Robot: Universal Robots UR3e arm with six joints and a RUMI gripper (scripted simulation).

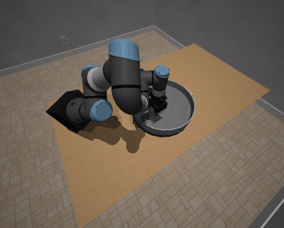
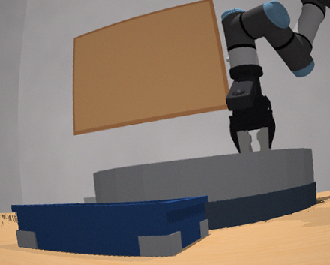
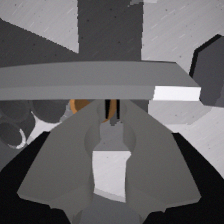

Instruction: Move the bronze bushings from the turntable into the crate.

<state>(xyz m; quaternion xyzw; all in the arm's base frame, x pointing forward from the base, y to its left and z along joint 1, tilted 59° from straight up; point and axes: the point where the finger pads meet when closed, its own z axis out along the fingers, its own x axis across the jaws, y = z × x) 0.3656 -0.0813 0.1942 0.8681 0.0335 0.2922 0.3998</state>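
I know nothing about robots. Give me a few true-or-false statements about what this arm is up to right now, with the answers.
1. The gripper reaches down into the grey turntable. True.
2. The fingers are shut on a bronze bushing. True; bronze shows at the fingertips in the wrist view.
3. The gripper hangs over the blue crate. False; the crate stands apart, beside the turntable.
4. The turntable rests on the tiled floor. False; it sits on the wooden table.
5. The fingers are spread wide. False; they are nearly closed.
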